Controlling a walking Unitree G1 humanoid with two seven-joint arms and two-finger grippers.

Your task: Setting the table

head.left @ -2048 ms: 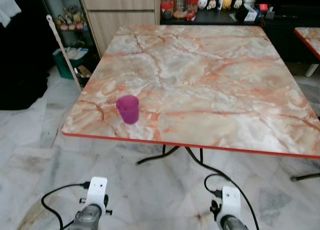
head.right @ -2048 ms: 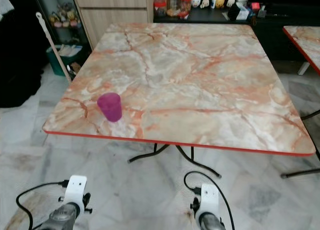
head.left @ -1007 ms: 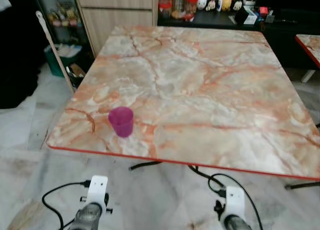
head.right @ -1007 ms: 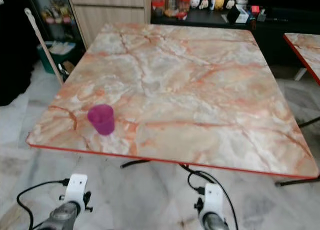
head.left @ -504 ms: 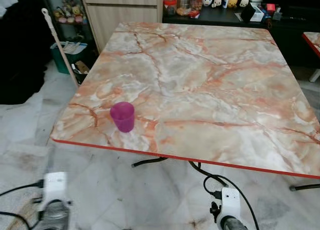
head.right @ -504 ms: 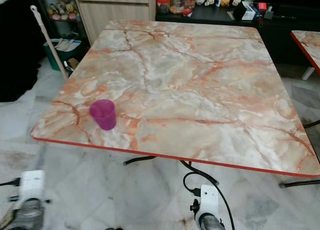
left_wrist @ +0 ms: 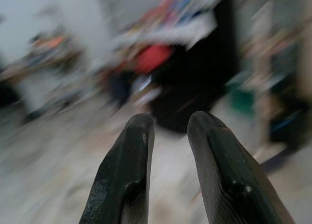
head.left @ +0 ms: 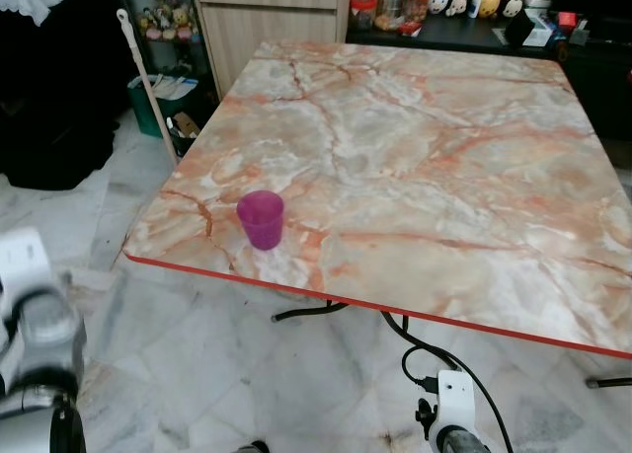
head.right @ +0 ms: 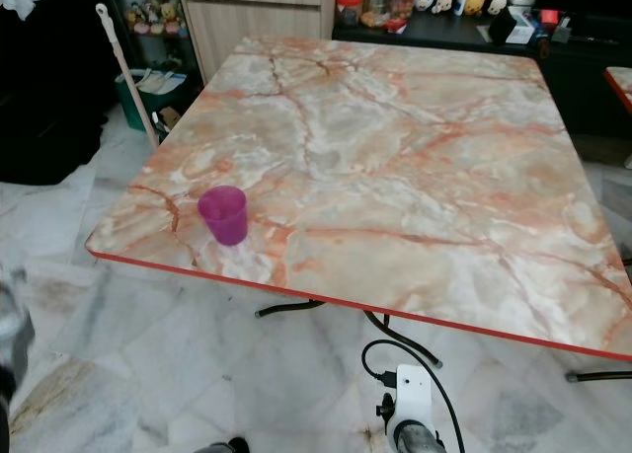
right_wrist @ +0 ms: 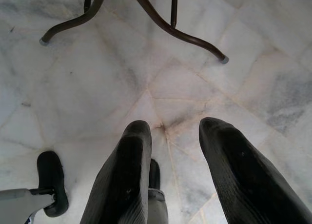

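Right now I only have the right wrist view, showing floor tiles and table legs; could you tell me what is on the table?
Observer: One purple cup stands upright on the marble table, near its front-left corner.
Operator: Thank you. Is the left gripper holding anything?
Observer: No. The left gripper has its jaws apart with nothing between them.
Operator: And where is that arm?
Observer: The left arm is at the robot's left, beside the table and short of the cup.

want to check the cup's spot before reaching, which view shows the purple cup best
The right eye view: the purple cup stands upright and unblocked near the table's near left corner. The left eye view shows it equally sharp. The wrist views point at a blurred room and bare floor instead.
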